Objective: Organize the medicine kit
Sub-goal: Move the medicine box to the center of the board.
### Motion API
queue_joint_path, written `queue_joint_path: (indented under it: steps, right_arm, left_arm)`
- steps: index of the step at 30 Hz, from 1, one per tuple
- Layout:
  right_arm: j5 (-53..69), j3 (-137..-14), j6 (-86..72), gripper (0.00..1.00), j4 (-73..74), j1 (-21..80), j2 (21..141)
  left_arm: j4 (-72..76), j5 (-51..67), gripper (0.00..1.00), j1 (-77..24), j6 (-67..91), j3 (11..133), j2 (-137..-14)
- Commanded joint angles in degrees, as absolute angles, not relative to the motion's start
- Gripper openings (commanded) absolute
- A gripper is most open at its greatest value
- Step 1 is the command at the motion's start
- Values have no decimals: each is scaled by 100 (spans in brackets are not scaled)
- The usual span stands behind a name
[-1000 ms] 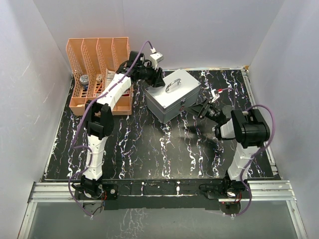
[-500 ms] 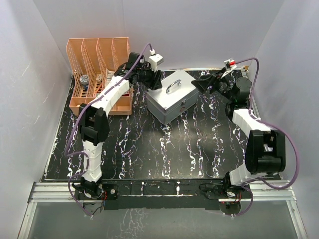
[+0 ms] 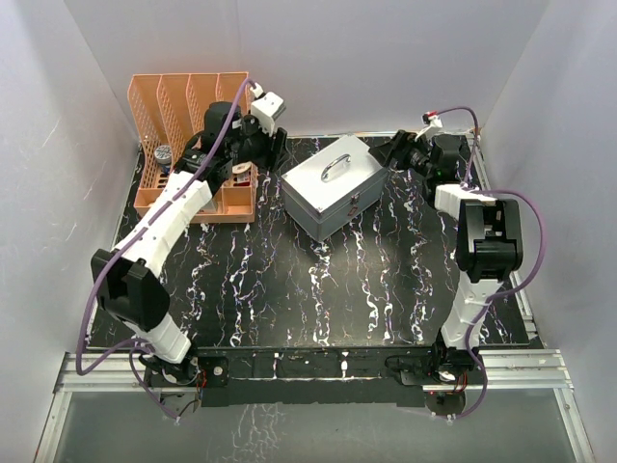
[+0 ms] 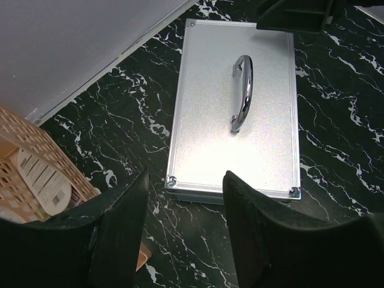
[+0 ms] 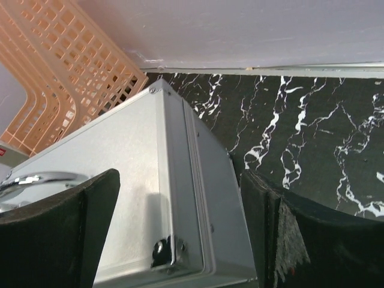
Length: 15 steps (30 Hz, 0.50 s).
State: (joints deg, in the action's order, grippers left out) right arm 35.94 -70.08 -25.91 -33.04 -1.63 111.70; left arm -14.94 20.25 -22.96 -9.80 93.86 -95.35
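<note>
Now we see the medicine kit (image 3: 328, 193) lying shut, handle up, on the black marbled table (image 3: 289, 280), just right of the orange file rack (image 3: 188, 106). Our left gripper (image 4: 185, 180) hangs above one short end of it, fingers apart and empty. Our right gripper (image 5: 177, 186) sits at the opposite end, jaws spread wide around that corner; whether they touch it, we cannot tell.

On table (image 3: 289, 289), medicine kit (image 3: 333, 186) at back centre, handle (image 4: 243, 90) on top. Rack (image 3: 193, 106) left of it, apart, in back-left corner. My left claw (image 4: 186, 180) near kit's left end, beside rack; my right claw (image 5: 179, 174) off kit's right end.
</note>
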Motion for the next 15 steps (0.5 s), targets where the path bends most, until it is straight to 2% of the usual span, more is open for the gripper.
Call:
queue_joint_path:
  steps: [1,7,15]
  right_arm:
    - [3635,-7709,-2610,80,-3382,-158,11369]
    - [3861,-7802,-2474,79,-3042,-158,11443]
    - [4034,-7254,-2110,78,-2603,-158,11154]
  left_arm:
    - [-1324,1755,51,-2246,-845,8954,-9356]
    - [-813,1366,51,-2085,-634,8794,-9769]
    - [-381,1316,51,-1928,-424,9293,-10793]
